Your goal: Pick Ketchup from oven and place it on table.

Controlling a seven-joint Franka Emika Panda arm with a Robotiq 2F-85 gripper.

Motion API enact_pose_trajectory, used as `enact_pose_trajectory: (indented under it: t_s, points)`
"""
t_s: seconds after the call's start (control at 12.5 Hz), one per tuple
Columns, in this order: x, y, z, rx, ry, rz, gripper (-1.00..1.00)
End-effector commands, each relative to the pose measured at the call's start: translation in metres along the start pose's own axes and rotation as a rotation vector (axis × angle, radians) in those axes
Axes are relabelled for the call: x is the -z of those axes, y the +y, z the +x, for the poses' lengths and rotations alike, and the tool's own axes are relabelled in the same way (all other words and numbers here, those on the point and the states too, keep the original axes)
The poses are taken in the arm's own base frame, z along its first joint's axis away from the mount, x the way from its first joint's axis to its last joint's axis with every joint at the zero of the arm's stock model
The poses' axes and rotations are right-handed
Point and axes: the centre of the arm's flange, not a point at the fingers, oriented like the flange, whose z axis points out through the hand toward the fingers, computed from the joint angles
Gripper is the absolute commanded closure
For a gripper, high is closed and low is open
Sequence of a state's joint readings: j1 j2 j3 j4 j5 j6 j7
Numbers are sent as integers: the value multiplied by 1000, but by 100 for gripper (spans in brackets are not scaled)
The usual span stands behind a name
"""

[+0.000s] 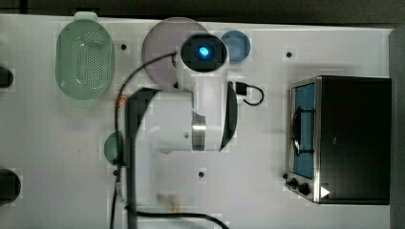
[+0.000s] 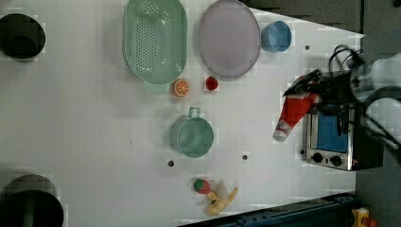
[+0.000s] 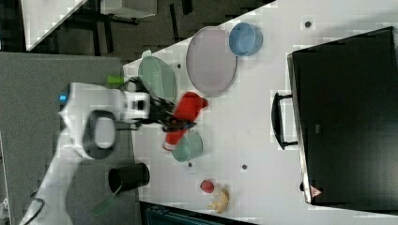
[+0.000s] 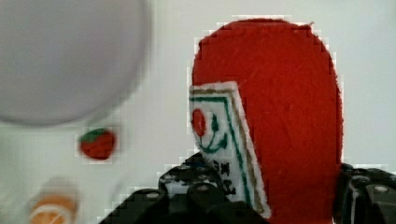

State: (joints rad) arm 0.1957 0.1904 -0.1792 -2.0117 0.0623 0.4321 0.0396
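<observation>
1. In the left view, the ketchup point(image 2: 294, 112) is hanging in the end effector point(image 2: 309, 87), just to the left of the oven point(image 2: 333, 137) and out of it, above the tabletop point(image 2: 94, 132).
2. The end effector is gripping the bottle's red body; the long axis is slanting down and the white cap is pointing away from the oven, toward the tabletop, so I judge lowering is the coming move.
3. The wrist view is showing the label and the fingers point(image 4: 205, 198) at both sides; the left view is showing the oven's door.
</observation>
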Motion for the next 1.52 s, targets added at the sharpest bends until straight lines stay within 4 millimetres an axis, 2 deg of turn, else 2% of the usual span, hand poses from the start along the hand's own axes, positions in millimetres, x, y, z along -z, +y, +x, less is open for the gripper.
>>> enact_pose_trajectory:
  t_s: [0.08,0.32,0.56,0.64,0.8,0.88,0.96,1.12,1.28,1.52]
  points:
    - [-14,31,30,-100,42,68,-27]
    - [-68,43,24,-109,51,62,-27]
    - [-104,46,24,-114,82,75,-27]
    - [-113,45,26,-114,90,76,-34]
    - [-127,43,28,-117,92,67,-75]
    - [-123,40,28,-122,99,76,-97]
    - [-112,37,29,-128,110,94,-100]
    - [-71,32,29,-122,146,155,-100]
    - [-14,33,25,-116,177,220,-100]
    - [70,44,12,-106,173,262,-100]
